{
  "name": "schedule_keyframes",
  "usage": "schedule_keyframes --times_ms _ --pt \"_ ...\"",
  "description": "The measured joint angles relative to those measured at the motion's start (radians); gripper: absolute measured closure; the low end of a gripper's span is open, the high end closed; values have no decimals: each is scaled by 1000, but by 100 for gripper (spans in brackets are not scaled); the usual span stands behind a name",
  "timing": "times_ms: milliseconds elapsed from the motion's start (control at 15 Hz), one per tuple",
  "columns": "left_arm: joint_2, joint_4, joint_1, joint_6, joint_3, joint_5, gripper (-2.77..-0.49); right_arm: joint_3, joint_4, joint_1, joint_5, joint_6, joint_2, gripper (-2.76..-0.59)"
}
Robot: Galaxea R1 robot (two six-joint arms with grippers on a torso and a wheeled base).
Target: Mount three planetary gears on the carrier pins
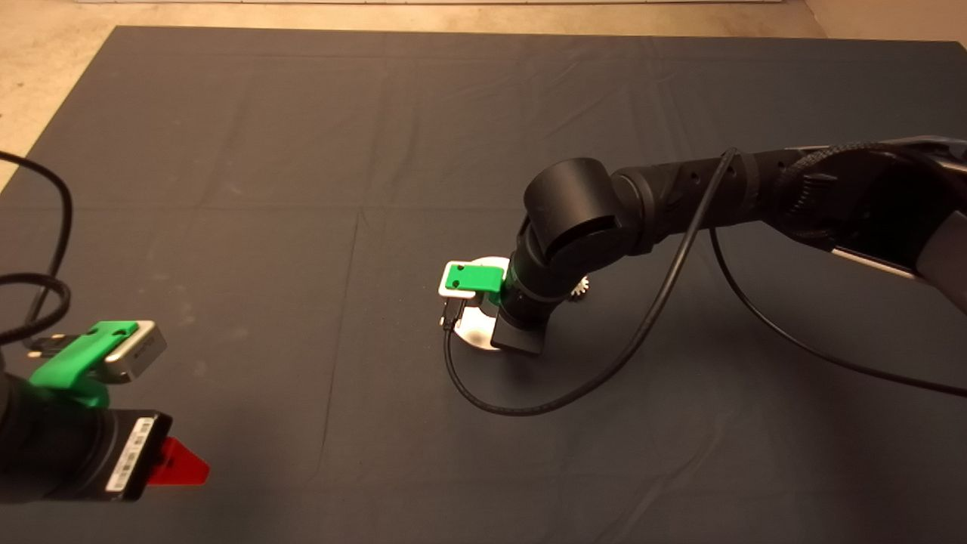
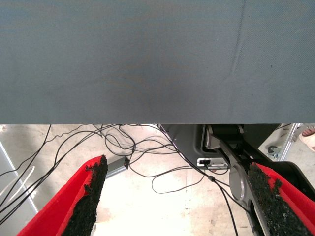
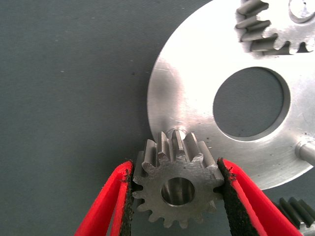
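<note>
Two red fingers (image 3: 231,196) of right gripper (image 3: 178,196) clamped on one planetary gear (image 3: 177,187), black pads pressed against opposite tooth flanks, bore facing the wrist camera. Gripped gear poised just over a carrier pin (image 3: 175,133) at the disc (image 3: 197,64) rim, pin top showing just behind the teeth; seated or not, cannot tell. Second pin (image 3: 306,150) bare, at roughly 3 o'clock from the gripped gear. Second gear (image 3: 273,24) seated on the disc at the far rim, 1 o'clock. Third gear (image 3: 295,209) lying on the mat (image 3: 64,98) just off the disc edge. Head view: right arm (image 1: 680,196) over mat centre, covering most of the disc (image 1: 472,329); loose gear (image 1: 580,288) at 3 o'clock of the wrist. Left gripper (image 1: 177,462) parked at lower left edge, spread wide, holding nothing; cables and floor (image 2: 147,211) beyond.
</note>
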Motion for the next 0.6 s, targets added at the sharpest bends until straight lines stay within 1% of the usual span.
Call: schedule_keyframes --times_ms 200,267,600 --pt "0 0 0 0 0 0 -204 9 0 -6 0 1 1 -108" --pt "0 0 0 0 0 0 -204 11 -1 -10 -3 2 2 -107" --pt "0 0 0 0 0 0 -204 9 -2 -11 -3 2 6 -107"
